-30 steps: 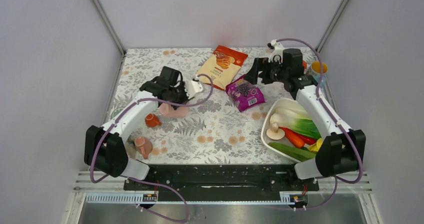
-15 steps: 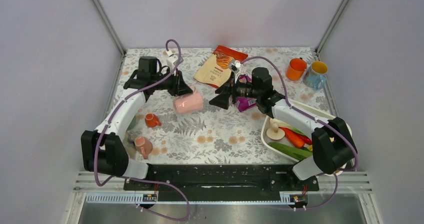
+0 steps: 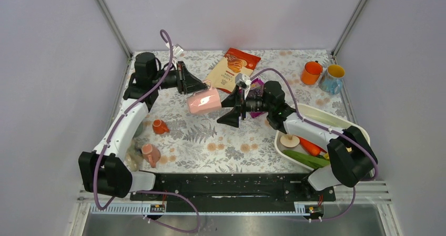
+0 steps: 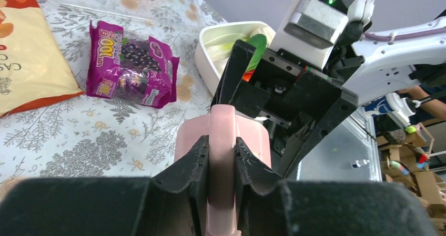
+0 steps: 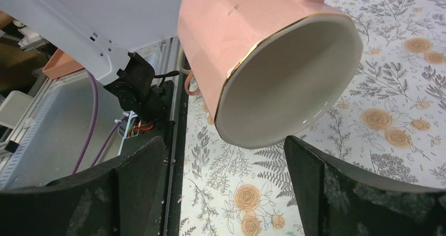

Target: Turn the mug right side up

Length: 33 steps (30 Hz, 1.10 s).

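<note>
A pink mug [image 3: 204, 102] with a gold rim hangs above the table, lying on its side, its mouth toward my right arm. My left gripper [image 3: 193, 85] is shut on the mug's handle [image 4: 221, 141], fingers on either side of it. My right gripper [image 3: 230, 110] is open, its jaws wide apart, right in front of the mug's mouth [image 5: 292, 83] and not touching it. The mug's inside is pale and empty.
A purple snack bag [image 3: 256, 93] and an orange chip bag [image 3: 231, 68] lie behind the mug. A white tray [image 3: 322, 115] of vegetables sits at the right. An orange cup [image 3: 311, 72] and a blue mug [image 3: 333, 78] stand far right. Small orange cups [image 3: 159, 126] lie at the left.
My left gripper took the pink mug by its handle and lifted it off the table. My right arm swung from the far right to the middle, open jaws facing the mug's mouth.
</note>
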Each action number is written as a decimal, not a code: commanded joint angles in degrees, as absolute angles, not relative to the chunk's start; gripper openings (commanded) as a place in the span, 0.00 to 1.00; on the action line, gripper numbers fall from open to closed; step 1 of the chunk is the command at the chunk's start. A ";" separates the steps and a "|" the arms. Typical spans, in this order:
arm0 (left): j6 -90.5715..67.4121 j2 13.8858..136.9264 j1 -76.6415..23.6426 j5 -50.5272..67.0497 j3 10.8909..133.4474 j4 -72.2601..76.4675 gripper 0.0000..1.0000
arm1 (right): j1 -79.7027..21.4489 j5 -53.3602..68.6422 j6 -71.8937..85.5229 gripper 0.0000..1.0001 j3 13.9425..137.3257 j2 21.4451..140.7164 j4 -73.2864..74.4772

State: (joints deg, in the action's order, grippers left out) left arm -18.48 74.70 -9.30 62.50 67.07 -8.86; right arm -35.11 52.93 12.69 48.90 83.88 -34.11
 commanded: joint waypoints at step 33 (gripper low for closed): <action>-21.42 70.67 -12.93 63.32 68.47 -2.27 0.00 | -43.05 50.86 -8.78 0.79 62.04 80.30 -16.13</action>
